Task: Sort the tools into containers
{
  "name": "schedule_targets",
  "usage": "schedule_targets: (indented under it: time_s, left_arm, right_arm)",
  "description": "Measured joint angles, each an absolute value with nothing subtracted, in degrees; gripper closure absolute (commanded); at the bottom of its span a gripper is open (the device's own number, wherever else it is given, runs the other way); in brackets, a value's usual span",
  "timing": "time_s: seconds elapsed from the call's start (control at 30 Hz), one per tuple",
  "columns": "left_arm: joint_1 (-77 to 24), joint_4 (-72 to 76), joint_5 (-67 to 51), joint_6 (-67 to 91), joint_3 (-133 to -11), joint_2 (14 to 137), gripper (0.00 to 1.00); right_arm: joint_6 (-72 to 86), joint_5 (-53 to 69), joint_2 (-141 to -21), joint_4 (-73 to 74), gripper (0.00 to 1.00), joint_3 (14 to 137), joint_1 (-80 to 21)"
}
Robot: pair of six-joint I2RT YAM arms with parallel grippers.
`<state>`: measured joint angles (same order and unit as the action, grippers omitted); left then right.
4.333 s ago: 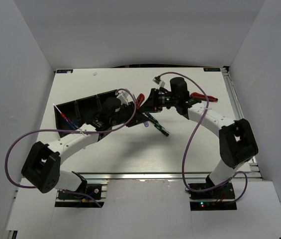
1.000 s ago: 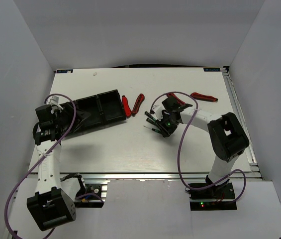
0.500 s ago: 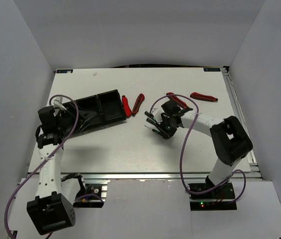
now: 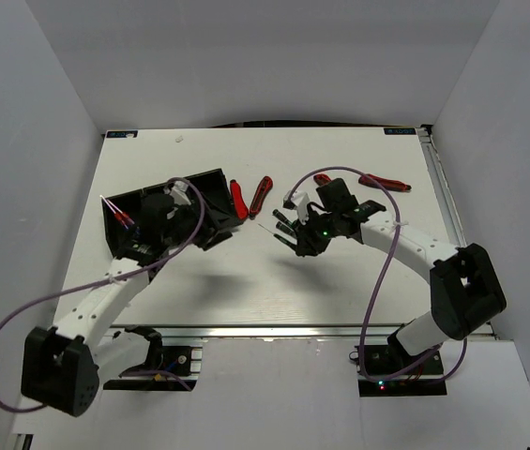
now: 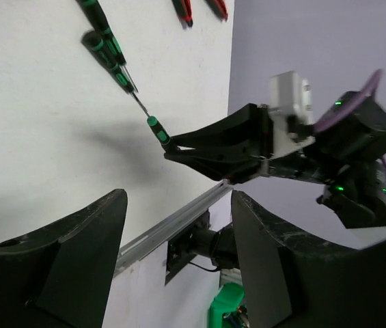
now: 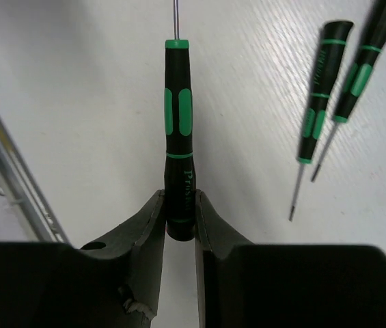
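Over the middle of the bench (image 4: 246, 281), my right hand (image 6: 179, 213) pinches the butt of a black-and-green screwdriver (image 6: 178, 116) — its shaft pointing straight out from the fingers (image 6: 145, 232), two more screwdrivers (image 6: 319, 102) lying just beside on the bench. My left hand (image 5: 179, 201) hangs spread wide near the right end of the black tray (image 4: 199, 183) — wrist turned toward the right hand

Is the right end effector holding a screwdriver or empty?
Holding. In the right wrist view, the right end effector is shut on the black-and-green screwdriver, pinching its handle's butt end.
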<state>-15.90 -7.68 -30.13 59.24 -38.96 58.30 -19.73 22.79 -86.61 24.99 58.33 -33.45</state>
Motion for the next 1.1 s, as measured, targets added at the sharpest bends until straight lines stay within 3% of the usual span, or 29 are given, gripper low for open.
schedule_targets:
  time_s: [0.23,0.53,0.67,0.73,0.77,0.8,0.87,0.9,0.93,0.97,1.03,1.07,1.1]
  left_arm:
    - [-28.14,-2.24,-22.98,62.06,-43.44,72.03,0.27]
    - [-32.53,0.82,-18.46,62.26,-49.06,79.44,0.31]
    - [-32.64,1.37,-17.12,62.3,-50.02,80.34,0.45]
    - [-32.67,1.72,-17.06,62.41,-50.61,80.86,0.59]
    - [-32.71,2.11,-17.12,62.33,-50.87,81.1,0.71]
    - [-32.73,2.37,-17.21,62.63,-51.03,81.19,0.72]
    - [-32.75,3.2,-17.56,62.78,-51.11,81.21,0.92]
    - [-32.77,3.55,-17.63,62.41,-51.18,81.21,0.98]
    - [-32.77,3.53,-17.74,62.59,-51.18,81.19,1.0]
    - [-32.77,3.42,-17.72,62.28,-51.18,81.19,1.0]
    - [-32.75,2.15,-17.37,61.41,-51.31,81.12,1.0]
    - [-32.69,1.02,-17.17,60.86,-51.59,81.12,1.0]
    - [-32.38,-0.67,-16.88,60.03,-52.18,81.03,1.0]
  right_arm:
    - [-10.28,31.97,-86.24,22.98,1.0,60.62,-33.34]
    - [0.16,38.59,-86.24,16.47,1.0,65.32,-33.34]
    - [2.9,39.94,-86.24,15.22,0.98,65.32,-33.34]
    - [3.7,40.36,-86.24,14.68,0.96,65.32,-33.34]
    - [4.1,40.36,-86.24,14.57,0.93,65.3,-33.34]
    - [4.29,40.4,-86.24,14.55,0.9,65.25,-33.34]
    - [4.49,40.45,-86.24,14.48,0.8,65.12,-33.34]
    - [4.47,40.49,-86.24,14.46,0.64,65.08,-33.34]
    - [4.45,40.58,-86.24,14.41,0.54,65.08,-33.34]
    - [4.25,41.04,-86.24,14.35,0.37,65.08,-33.34]
    - [2.81,41.89,-86.24,13.98,0.18,65.08,-33.32]
    - [1.32,42.5,-86.24,13.93,0.11,65.08,-33.26]
    - [-0.08,43.03,-86.24,13.98,0.11,65.08,-33.21]
